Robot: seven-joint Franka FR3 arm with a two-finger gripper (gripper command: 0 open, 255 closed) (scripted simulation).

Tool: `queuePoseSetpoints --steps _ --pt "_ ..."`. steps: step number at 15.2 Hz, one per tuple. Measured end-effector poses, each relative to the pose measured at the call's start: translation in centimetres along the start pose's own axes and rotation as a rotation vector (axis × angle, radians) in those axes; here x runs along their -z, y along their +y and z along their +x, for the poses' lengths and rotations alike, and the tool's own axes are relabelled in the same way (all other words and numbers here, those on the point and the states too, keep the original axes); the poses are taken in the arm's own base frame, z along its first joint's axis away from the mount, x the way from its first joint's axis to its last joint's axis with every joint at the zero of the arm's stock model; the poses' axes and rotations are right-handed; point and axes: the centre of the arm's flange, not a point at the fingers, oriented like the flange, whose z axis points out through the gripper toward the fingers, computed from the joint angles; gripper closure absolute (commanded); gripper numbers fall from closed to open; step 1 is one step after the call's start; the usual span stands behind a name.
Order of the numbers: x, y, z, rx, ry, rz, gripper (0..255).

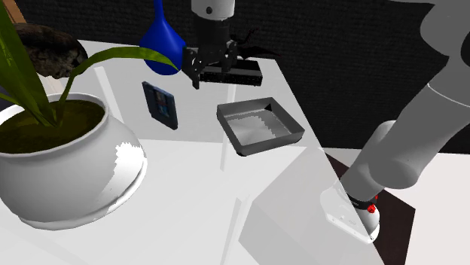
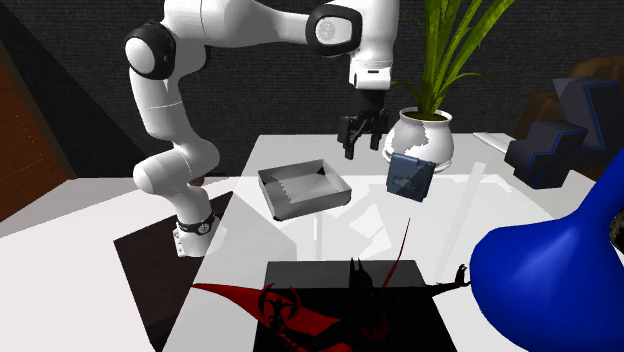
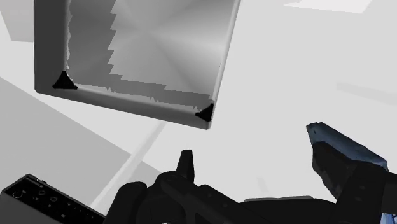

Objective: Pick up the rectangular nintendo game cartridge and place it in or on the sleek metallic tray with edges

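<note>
The game cartridge [image 1: 160, 104] is a dark blue rectangular slab with a picture label, resting on the white table [image 1: 196, 196]. To its right in the shoulder view sits the grey metallic tray [image 1: 260, 126], square with raised edges and nothing in it. My black gripper [image 1: 205, 71] hangs open above the table, behind the gap between cartridge and tray, touching neither. The second exterior view has the gripper [image 2: 362, 142] above and between the tray [image 2: 303, 188] and the cartridge [image 2: 409, 177]. In the wrist view the tray [image 3: 153, 51] lies ahead and the cartridge [image 3: 347, 159] off to one side.
A large white pot with a green plant [image 1: 64, 162] fills the shoulder view's left. A blue vase [image 1: 161, 34] and a black box with a bat figure [image 1: 239, 70] stand at the far edge beside the gripper. The bat figure near the vase is black and red, with wings.
</note>
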Motion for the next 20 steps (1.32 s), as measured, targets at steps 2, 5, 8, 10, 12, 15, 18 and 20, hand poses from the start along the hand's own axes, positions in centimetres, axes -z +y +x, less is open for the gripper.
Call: queuePoseSetpoints --steps 2,5,8,10,12,15,18,20 --pt "-0.3 -2.4 1.1 0.002 -0.009 0.003 0" --pt "-0.5 -6.2 2.2 0.003 -0.024 0.007 0" --pt "-1.0 -9.7 3.0 0.004 -0.038 0.01 0" --pt "-1.8 -10.4 3.1 0.003 -0.041 0.011 0" --pt "-2.7 -10.5 3.1 0.003 -0.042 0.011 0" --pt "-4.3 -10.7 3.1 0.003 -0.042 0.011 0" --pt "-5.0 -10.6 3.0 0.003 -0.042 0.011 0" --pt "-5.1 -10.6 3.0 0.003 -0.041 0.011 0"
